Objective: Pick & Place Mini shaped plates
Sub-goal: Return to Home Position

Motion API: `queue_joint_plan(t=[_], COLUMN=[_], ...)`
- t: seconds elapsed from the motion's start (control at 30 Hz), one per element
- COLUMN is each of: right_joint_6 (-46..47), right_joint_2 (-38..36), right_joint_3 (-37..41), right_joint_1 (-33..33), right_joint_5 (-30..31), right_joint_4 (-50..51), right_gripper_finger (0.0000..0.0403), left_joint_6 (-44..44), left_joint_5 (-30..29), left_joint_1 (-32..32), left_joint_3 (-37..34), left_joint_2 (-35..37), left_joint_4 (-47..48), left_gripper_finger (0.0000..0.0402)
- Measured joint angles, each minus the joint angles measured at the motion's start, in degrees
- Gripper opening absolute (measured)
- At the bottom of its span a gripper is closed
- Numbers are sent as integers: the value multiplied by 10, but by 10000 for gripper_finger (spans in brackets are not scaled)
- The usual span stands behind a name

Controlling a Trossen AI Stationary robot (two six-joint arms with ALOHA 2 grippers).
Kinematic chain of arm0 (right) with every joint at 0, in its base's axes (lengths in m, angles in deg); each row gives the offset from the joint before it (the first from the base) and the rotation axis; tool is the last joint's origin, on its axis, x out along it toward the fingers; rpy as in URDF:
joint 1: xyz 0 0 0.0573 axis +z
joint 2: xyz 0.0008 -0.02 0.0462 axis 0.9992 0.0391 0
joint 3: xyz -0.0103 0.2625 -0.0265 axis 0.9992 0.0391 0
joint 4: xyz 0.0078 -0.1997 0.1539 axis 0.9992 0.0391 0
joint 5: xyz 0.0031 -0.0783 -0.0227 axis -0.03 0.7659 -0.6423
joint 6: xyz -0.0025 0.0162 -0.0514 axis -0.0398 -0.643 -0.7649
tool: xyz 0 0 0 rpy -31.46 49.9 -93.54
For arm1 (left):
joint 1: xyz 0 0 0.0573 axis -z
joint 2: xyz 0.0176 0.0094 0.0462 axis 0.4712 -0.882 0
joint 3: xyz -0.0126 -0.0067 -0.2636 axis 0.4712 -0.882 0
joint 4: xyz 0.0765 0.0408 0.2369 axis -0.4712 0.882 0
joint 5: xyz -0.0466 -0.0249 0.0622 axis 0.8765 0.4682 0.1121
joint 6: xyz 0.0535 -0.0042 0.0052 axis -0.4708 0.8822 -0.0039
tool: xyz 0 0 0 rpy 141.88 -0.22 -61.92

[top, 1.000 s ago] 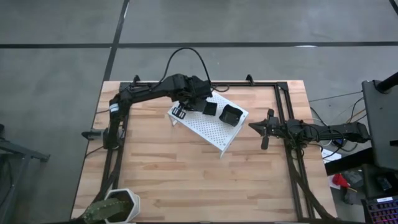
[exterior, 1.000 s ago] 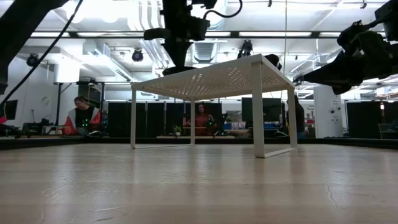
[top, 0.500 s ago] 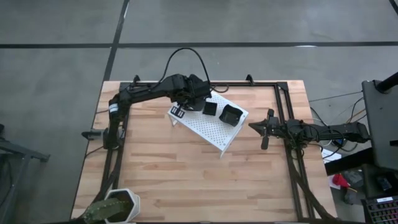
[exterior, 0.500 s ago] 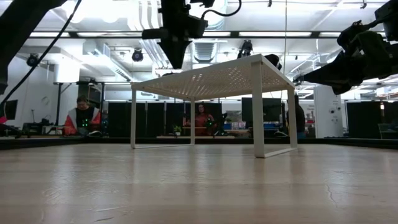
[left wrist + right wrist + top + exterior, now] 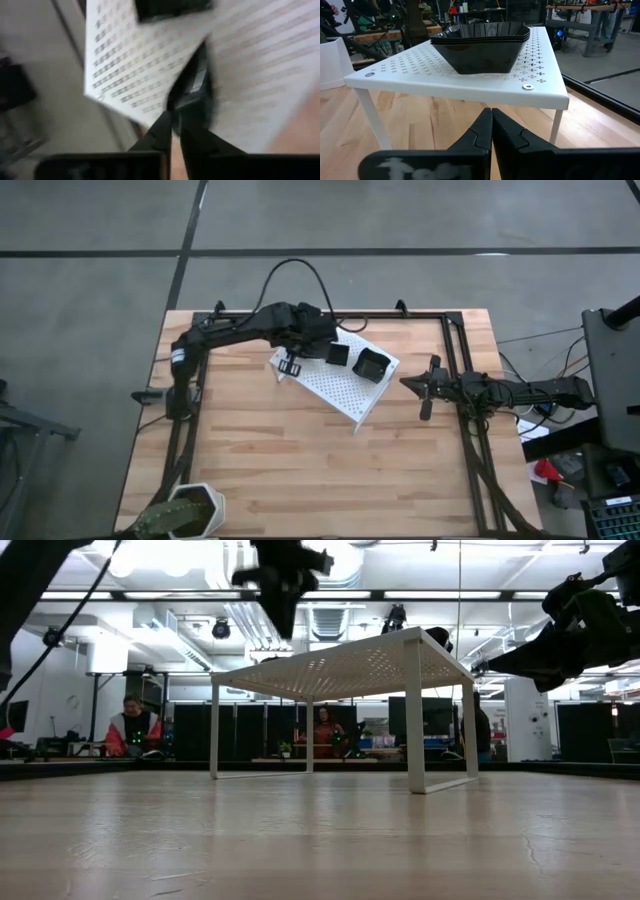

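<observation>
A white perforated rack [image 5: 340, 380] stands on its legs on the wooden table. On its top sit two groups of glossy black dishes [image 5: 338, 353] [image 5: 372, 364] and a teardrop-shaped one; the right wrist view shows the wavy-rimmed square ones stacked [image 5: 480, 45]. My left gripper [image 5: 290, 364] hangs above the rack's left corner, fingers pointing down, nearly shut on nothing, above a thin dark plate [image 5: 192, 92] that looks blurred. In the low view the gripper is above the rack top [image 5: 284, 600]. My right gripper [image 5: 425, 385] waits shut to the right of the rack, touching nothing. My left gripper holds nothing between its two fingers [image 5: 160, 132], coming from above and pointing down. The plate lies below the fingertips. It rests on the rack top. The fingers are on no part of the plate.
A white hexagonal pot with a plant [image 5: 188, 515] stands at the table's near left corner. A black frame [image 5: 455, 350] runs along the table's far and right sides. Bare wood lies near of the rack. People sit in the room beyond the table [image 5: 130, 725].
My left gripper has risen from just above the rack's top at its left corner and has shifted slightly toward the table's left and near side, still pointing down. My right arm has kept still.
</observation>
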Motion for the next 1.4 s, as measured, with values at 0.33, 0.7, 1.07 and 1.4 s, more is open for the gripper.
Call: queue_joint_plan(t=[0.33, 0.7, 1.07, 1.4], right_joint_6=[0, 0, 0, 0], right_joint_2=[0, 0, 0, 0], right_joint_3=[0, 0, 0, 0], right_joint_1=[0, 0, 0, 0], right_joint_5=[0, 0, 0, 0], right_joint_4=[0, 0, 0, 0], right_gripper_finger=[8, 8, 8, 8], left_joint_6=[74, 185, 248, 264], left_joint_5=[208, 253, 253, 251], left_joint_1=[16, 40, 63, 80], left_joint_3=[-105, -459, -728, -889], left_joint_2=[146, 373, 544, 670], left_joint_4=[-198, -576, -806, -912], left_gripper_finger=[0, 0, 0, 0])
